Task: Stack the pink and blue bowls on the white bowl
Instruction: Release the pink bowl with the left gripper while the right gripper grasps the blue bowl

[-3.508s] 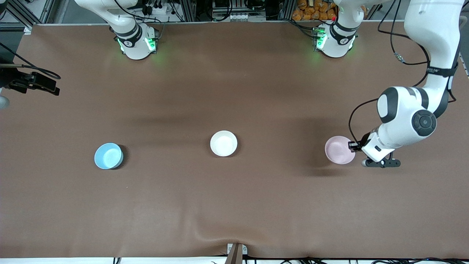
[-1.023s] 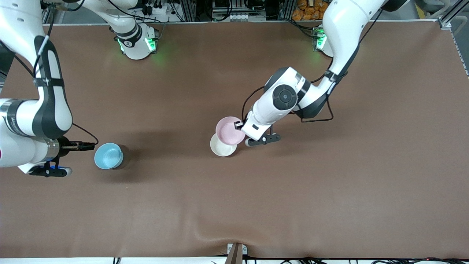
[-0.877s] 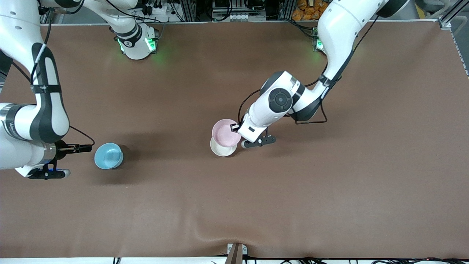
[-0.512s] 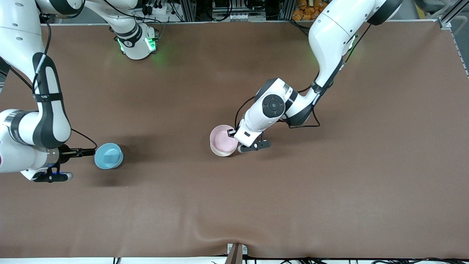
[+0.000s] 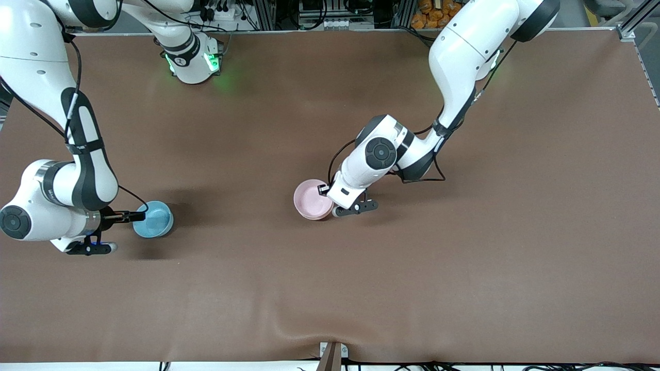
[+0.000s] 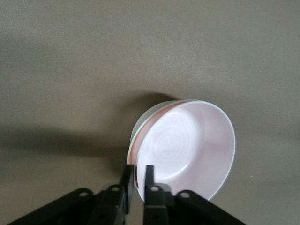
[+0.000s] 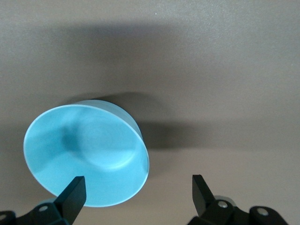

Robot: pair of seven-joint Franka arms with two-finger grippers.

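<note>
Brown matting covered the whole table (image 5: 464,268). Toward the right arm's end stood the blue bowl (image 5: 153,220), upright on the mat. The right gripper (image 5: 135,216) was held at its rim, fingers (image 7: 72,197) spread wide, one of them over the bowl's inside, nothing yet gripped. Should those fingers be closed before the rim was properly straddled, the glossy bowl could be nudged away or tipped.

At the table's middle, well apart from the blue bowl, the pink bowl (image 5: 312,199) was seen nested in the white bowl (image 6: 143,125), of which only a thin edge showed in the left wrist view. The left gripper (image 6: 137,180) was just opening, its fingers slightly apart around the pink bowl's rim. The pink bowl appeared to sit slightly askew in the white one; if released that way, or dragged as the fingers were opened, it could be left tilted or the stack shifted.
</note>
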